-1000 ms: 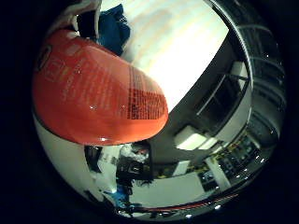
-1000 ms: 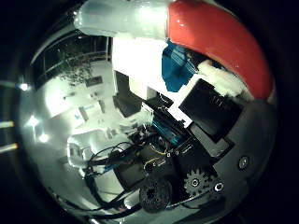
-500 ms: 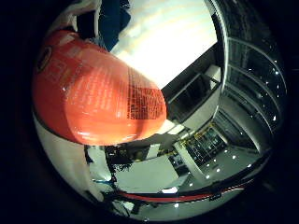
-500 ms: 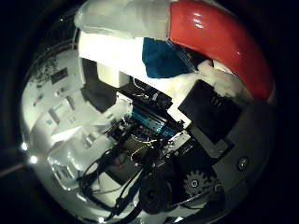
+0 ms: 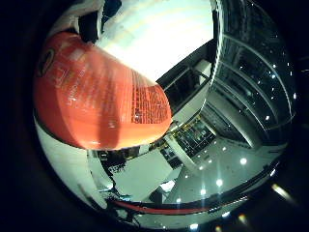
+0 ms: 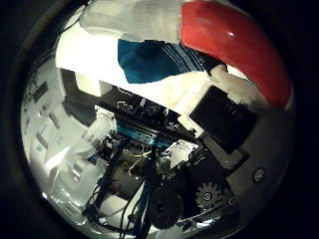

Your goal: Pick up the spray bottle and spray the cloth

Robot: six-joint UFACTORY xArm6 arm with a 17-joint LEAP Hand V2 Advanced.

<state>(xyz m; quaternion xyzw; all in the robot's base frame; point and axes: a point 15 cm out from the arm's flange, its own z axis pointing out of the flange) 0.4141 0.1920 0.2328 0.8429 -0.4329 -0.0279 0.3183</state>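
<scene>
The red spray bottle point(image 5: 97, 92) fills much of the right little finger side palm view, close against the palm. Its red body point(image 6: 229, 45) also shows in the right thumb side palm view, with a white part point(image 6: 130, 18) beside it. My right hand point(image 6: 234, 119) is shut on the bottle, and its black and white parts lie against it. The blue cloth point(image 6: 155, 60) lies crumpled on the white table point(image 6: 85, 60), next to the bottle in the thumb side view.
The white table top point(image 5: 164, 34) also shows past the bottle in the right little finger side palm view. The arm's electronics and geared parts point(image 6: 150, 149) fill the middle of the thumb side view. A room with ceiling lights point(image 5: 232, 145) lies around.
Both views have swung, so the hand has turned with the bottle fixed in it. The cloth now looks larger in the thumb side view and barely shows in the little finger side view.
</scene>
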